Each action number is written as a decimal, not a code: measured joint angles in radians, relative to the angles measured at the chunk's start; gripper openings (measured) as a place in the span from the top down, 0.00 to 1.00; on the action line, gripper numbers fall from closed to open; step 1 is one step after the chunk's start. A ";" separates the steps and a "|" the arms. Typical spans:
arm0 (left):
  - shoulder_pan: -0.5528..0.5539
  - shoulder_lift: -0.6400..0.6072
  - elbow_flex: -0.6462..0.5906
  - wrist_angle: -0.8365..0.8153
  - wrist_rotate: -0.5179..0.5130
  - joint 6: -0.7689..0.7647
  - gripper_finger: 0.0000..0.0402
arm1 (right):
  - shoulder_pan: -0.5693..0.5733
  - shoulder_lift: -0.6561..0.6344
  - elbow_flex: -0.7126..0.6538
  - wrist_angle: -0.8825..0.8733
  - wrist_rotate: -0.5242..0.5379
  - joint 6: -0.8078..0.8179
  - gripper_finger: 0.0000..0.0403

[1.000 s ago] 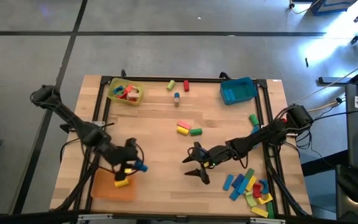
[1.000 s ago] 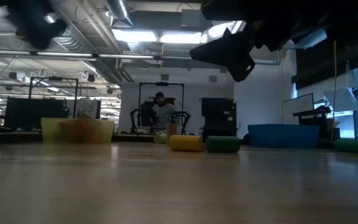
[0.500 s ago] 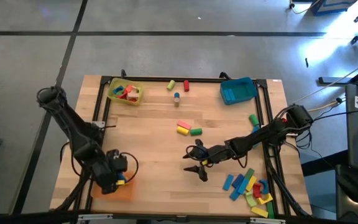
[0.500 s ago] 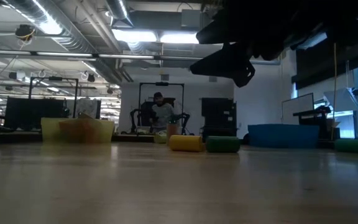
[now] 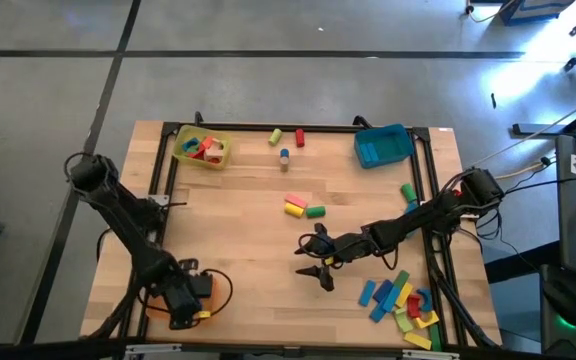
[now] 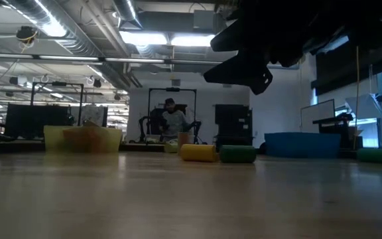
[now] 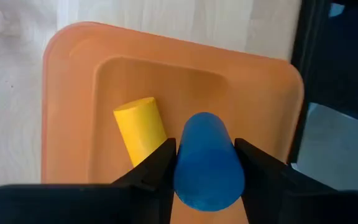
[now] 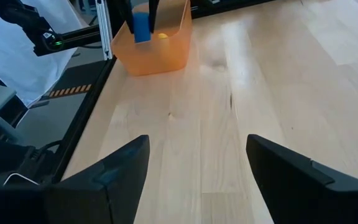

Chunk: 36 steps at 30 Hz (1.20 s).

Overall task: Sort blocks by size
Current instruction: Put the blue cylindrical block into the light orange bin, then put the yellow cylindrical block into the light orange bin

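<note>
My left gripper (image 5: 190, 303) is at the table's near left corner, over the orange tray (image 7: 73, 93), shut on a blue cylinder (image 7: 207, 165). A yellow cylinder (image 7: 140, 129) lies on its side on the tray's floor, beside the blue one. The right wrist view shows the tray (image 8: 157, 53) and the blue cylinder (image 8: 140, 26) from afar. My right gripper (image 5: 313, 262) hangs wide open and empty above the table's middle; it also shows in its own wrist view (image 8: 197, 168) and in the low view (image 6: 244, 66). My left gripper pinches the blue cylinder's round side (image 7: 185, 168) between its two fingers. The fingers come from above, pointing down, and lie along the cylinder. The cylinder stands upright in the hold, its lower end (image 7: 202, 124) over the tray's floor next to the yellow cylinder.
A yellow tray (image 5: 201, 148) with blocks stands far left, a blue tray (image 5: 383, 145) far right. Loose cylinders (image 5: 284, 140) lie between them. Pink, yellow and green blocks (image 5: 303, 207) lie mid-table. A pile of blocks (image 5: 403, 300) lies near right.
My left gripper has carried the blue cylinder toward the table's near edge and a little left, from beside the orange tray to over it, staying shut on it. My right gripper has stayed open above the table's middle.
</note>
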 joint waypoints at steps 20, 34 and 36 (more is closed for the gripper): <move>0.075 0.006 -0.002 -0.018 0.053 0.030 0.47 | 0.000 0.000 0.000 -0.049 0.010 0.016 0.33; 0.195 -0.185 0.069 -0.166 -0.053 0.211 0.46 | 0.000 0.000 0.000 -0.068 0.079 -0.001 0.33; 0.220 -0.216 0.069 -0.144 -0.135 0.282 0.46 | 0.000 0.000 0.000 -0.069 0.081 0.007 0.33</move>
